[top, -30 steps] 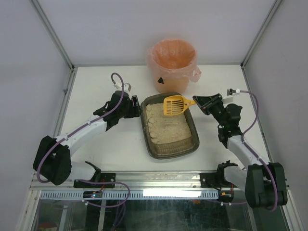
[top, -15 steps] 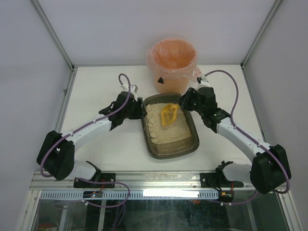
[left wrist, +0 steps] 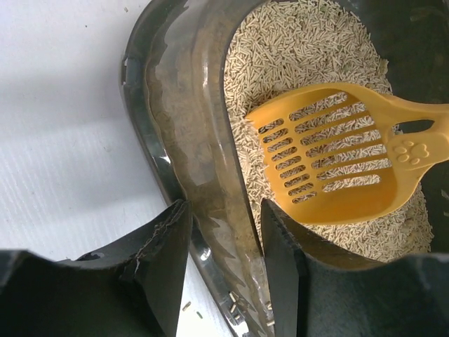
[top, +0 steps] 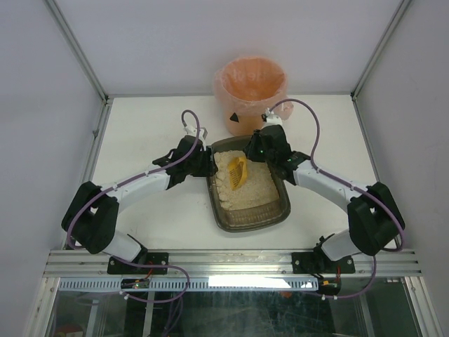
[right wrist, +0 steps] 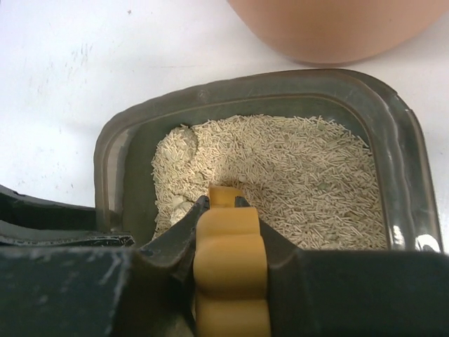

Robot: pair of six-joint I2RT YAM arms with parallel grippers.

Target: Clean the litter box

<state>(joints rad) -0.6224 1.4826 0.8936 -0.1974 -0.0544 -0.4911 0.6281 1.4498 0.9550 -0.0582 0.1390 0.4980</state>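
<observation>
The litter box [top: 282, 208], a dark translucent tray of beige pellets, lies at the table's middle. My left gripper [top: 204, 163] straddles its far left wall. In the left wrist view one finger [left wrist: 165, 246] is outside the wall [left wrist: 184, 105] and the other is inside, both pressed to it. My right gripper [top: 255, 150] is shut on the handle of the yellow slotted scoop [top: 237, 173]. The scoop's head [left wrist: 337, 168] tilts down into the litter. In the right wrist view the handle [right wrist: 230, 260] fills the gap between the jaws [right wrist: 224, 200], above the litter box [right wrist: 394, 126].
A round bin with a pink liner [top: 251, 90] stands just beyond the box's far end, and its base shows in the right wrist view [right wrist: 330, 28]. A few stray pellets lie on the white table [left wrist: 189, 305] beside the left wall. Cage posts flank the table.
My right arm swung in from the right and lowered the scoop from over the far right corner into the litter. My left gripper moved right and down onto the box's left wall and narrowed on it.
</observation>
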